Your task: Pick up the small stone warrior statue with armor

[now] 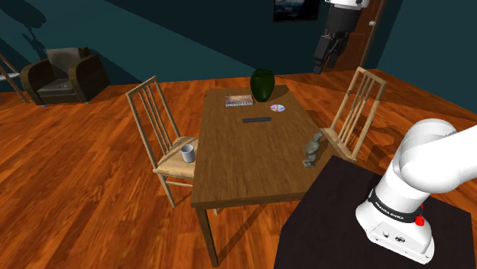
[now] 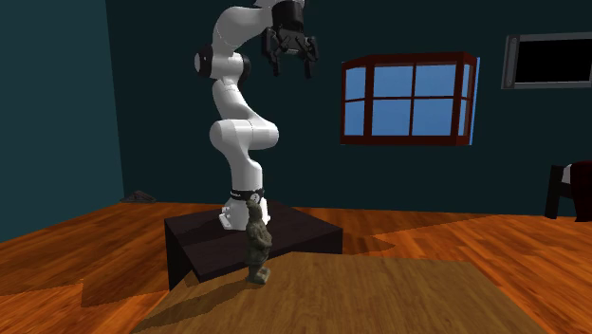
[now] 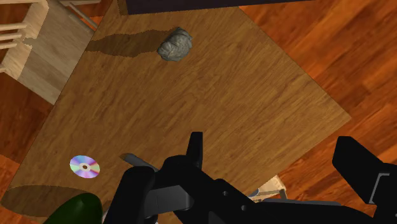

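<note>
The small grey stone warrior statue (image 1: 312, 149) stands upright on the wooden table (image 1: 244, 164), near the edge closest to my black stand (image 1: 336, 222). In the second exterior view the statue (image 2: 257, 237) stands on the table in front of the stand. My gripper (image 1: 329, 53) hangs high above the table's far end, open, with nothing between its fingers. It also hangs high in the second exterior view, gripper (image 2: 289, 62), fingers spread. From the wrist view the statue (image 3: 175, 44) is seen from above, far below and well ahead of the gripper (image 3: 277, 159).
On the table's far half stand a dark green vase (image 1: 262, 84), a CD (image 1: 277, 108), a book (image 1: 238, 100) and a flat black remote (image 1: 257, 120). A wooden chair (image 1: 164, 137) carries a mug (image 1: 187, 153). Another chair (image 1: 355, 115) stands close to the statue.
</note>
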Controlling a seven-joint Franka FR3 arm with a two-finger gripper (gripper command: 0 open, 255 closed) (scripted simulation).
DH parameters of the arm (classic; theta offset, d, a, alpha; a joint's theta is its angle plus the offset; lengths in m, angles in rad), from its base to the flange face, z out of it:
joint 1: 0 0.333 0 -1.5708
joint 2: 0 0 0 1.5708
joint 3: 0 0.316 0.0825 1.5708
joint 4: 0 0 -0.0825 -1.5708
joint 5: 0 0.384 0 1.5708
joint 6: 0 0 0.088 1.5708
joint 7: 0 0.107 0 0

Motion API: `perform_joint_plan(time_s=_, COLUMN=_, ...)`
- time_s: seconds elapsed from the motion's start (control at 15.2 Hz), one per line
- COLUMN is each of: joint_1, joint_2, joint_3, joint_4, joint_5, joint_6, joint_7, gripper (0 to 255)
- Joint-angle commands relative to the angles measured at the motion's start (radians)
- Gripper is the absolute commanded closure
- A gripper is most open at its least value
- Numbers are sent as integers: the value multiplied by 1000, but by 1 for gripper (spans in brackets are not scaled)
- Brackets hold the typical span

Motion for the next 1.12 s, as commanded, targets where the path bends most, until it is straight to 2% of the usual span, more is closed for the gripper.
perform_joint_plan(time_s=0.0, joint_1=0, joint_2=0, joint_3=0, joint_4=0, joint_5=0, joint_6=0, joint_7=0, gripper=0)
perform_joint_plan(time_s=0.59, joint_1=-27, joint_2=-80, joint_3=-115, joint_4=-319, joint_5=-71, joint_6=250, joint_7=-141, gripper=0)
perform_joint_plan(time_s=1.06, joint_1=-65, joint_2=-45, joint_3=-233, joint_4=-507, joint_5=-145, joint_6=480, joint_7=-261, gripper=0)
